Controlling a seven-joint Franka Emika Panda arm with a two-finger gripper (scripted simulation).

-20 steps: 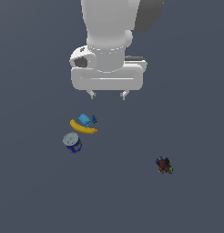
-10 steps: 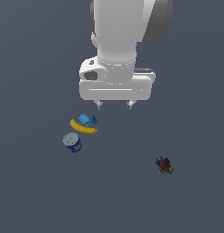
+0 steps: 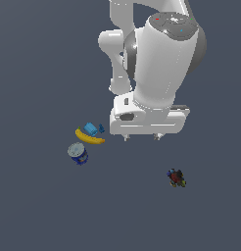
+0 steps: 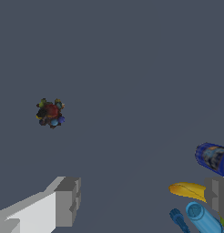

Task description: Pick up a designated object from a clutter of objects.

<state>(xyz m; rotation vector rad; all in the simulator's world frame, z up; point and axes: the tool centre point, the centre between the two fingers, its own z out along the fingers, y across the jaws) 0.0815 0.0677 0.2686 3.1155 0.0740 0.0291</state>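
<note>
Nothing is being held by the claw [image 3: 140, 137]: its fingers are being kept wide apart, as the wrist view shows, with one finger [image 4: 67, 200] at the lower left of that frame and the other at the lower right edge. In the exterior view the claw is being carried above the floor, near the frame's centre, under the bulky white arm [image 3: 159, 73].

The target [image 3: 176, 178], a small dark lump with a red middle, is lying alone in the lower right of the exterior view, well apart from everything else. In the wrist view it is being seen at the left [image 4: 50, 113], off the line between the fingers.

The banana [image 3: 89, 137], the light-blue rounded object just beside it and the can [image 3: 78, 153] are grouped at centre left, well away from the target.

As a judgement, the task is barely begun: no contact is being made. Alignment over the target, descent, closing and lifting are all left.
</note>
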